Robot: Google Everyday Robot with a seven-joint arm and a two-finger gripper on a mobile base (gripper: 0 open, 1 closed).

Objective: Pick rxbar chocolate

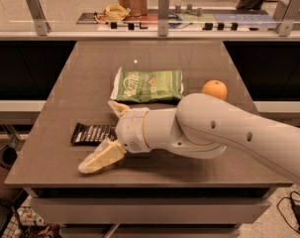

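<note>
The rxbar chocolate (92, 133), a small flat black wrapper with white lettering, lies on the grey table (154, 58) at the front left. My gripper (106, 134) hangs just over the bar's right end, fingers spread wide: one cream finger (101, 158) in front of the bar, the other (118, 107) behind it. The bar's right end is hidden by the gripper's wrist. The jaws hold nothing.
A green-and-white snack bag (148, 85) lies just behind the gripper. An orange (215, 89) sits to the bag's right, partly behind my arm (224, 133). A glass rail with metal posts (163, 13) runs along the table's far edge.
</note>
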